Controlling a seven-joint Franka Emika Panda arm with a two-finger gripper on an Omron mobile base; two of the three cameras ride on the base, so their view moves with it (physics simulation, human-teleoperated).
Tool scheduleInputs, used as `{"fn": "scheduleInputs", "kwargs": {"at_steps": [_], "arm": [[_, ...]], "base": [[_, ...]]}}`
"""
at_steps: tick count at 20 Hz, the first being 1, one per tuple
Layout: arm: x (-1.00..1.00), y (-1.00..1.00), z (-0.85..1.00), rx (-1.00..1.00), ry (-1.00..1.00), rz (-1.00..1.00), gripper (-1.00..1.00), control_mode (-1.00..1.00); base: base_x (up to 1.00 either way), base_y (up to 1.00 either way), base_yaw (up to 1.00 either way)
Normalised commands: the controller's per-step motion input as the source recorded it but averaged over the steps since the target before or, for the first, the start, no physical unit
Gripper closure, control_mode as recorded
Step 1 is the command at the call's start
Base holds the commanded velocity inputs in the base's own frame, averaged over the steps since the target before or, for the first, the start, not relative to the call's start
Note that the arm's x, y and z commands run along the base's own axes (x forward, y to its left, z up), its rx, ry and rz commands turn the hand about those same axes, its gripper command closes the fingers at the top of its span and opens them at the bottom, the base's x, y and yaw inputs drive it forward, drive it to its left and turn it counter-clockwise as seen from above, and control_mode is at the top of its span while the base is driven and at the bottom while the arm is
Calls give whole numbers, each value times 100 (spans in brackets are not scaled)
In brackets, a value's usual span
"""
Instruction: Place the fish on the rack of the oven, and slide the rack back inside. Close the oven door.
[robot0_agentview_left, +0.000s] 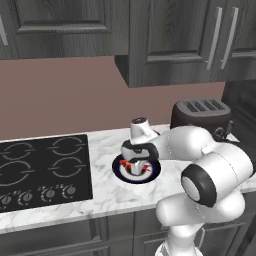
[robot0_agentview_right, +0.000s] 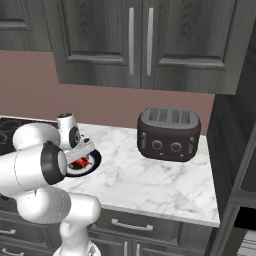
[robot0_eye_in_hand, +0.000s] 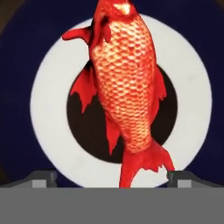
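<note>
The glossy red-orange scaly fish lies flat on a round dark plate with a white ring, on the white marbled bench between a black cooktop with ring burners and a dark brown four-slot toaster. In the hand view its long axis runs top to bottom, head at the top, tail between the fingertips. The pincer hovers directly over it, spread wide and released, grasping nothing.
</note>
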Motion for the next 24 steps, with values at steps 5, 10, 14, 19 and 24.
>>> {"fn": "scheduleInputs", "kwargs": {"at_steps": [5,10,14,19,24], "arm": [[27,10,-30,0,0,3,-100,-100],[28,4,-25,0,0,3,-100,-100],[20,4,-31,0,0,3,-100,-100],[10,0,-30,0,0,5,100,-100],[0,0,-7,0,-4,1,100,-100]], "base": [[0,0,0],[0,0,0],[0,0,0],[0,0,0],[0,0,0]]}}
